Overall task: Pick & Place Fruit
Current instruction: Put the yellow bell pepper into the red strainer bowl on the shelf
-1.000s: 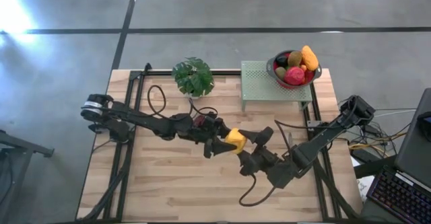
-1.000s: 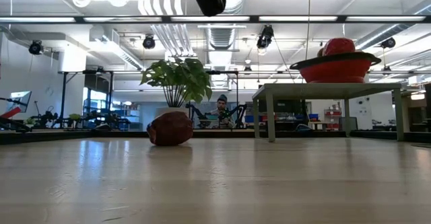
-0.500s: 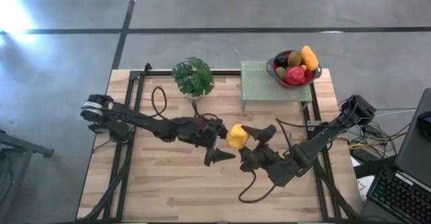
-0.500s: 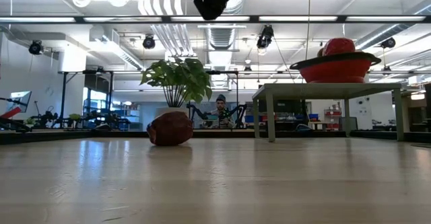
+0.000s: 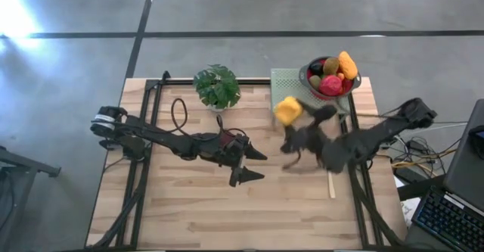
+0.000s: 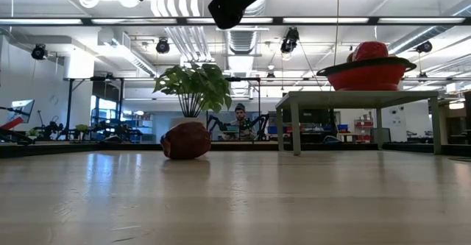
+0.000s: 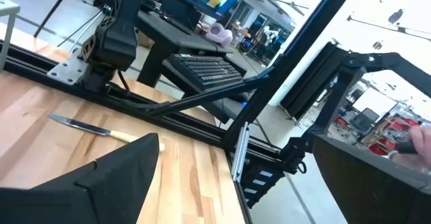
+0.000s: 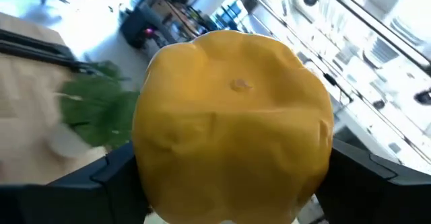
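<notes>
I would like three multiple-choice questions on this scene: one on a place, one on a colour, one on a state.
1. Where does the red bowl stand?
A. on the green stand
B. on the floor
C. beside the potted plant

2. What colour is the fruit in the right gripper?
A. green
B. red
C. yellow

3. How is the left gripper?
A. shut on a knife
B. open and empty
C. shut on a fruit

Answers:
1 A, the high view shows the bowl on the stand's corner.
2 C, the right wrist view shows it yellow between the fingers.
3 B, its fingers are spread with nothing between them.
</notes>
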Controlling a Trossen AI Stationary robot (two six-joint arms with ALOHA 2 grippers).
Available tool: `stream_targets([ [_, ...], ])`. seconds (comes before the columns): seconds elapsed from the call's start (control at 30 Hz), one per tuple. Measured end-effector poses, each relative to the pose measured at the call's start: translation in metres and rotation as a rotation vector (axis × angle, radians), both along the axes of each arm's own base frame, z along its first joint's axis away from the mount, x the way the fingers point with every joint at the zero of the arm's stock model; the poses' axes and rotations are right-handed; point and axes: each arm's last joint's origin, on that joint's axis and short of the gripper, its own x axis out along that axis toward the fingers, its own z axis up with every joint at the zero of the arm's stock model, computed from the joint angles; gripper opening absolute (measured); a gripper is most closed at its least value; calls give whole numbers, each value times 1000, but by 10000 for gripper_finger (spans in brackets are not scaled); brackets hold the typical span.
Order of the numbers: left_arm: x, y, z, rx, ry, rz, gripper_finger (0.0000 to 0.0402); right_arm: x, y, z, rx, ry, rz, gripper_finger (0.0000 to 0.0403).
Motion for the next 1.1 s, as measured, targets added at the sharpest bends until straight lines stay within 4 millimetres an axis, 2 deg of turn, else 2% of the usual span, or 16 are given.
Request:
stream_targets([
  [0.13, 0, 0, 0, -8, 0, 0, 399, -13, -36, 15, 45, -41, -15, 315],
  [0.23, 0, 0, 0, -7, 2, 0, 399, -22, -64, 19, 115, -72, 11, 311],
  [0.4, 0, -1, -1, -8, 3, -11, 399, -46, -110, 15, 250, -91, -77, 317],
  [0.53, -1, -2, -1, -7, 4, -29, 398, -68, -134, 8, 333, -96, -221, 322],
  [0.77, -1, -2, -1, 2, 2, -29, 399, -104, -153, 6, 410, -195, -411, 306],
  [1.1, -1, -2, -1, 2, 2, -32, 398, -136, -160, 6, 475, -341, -555, 323],
])
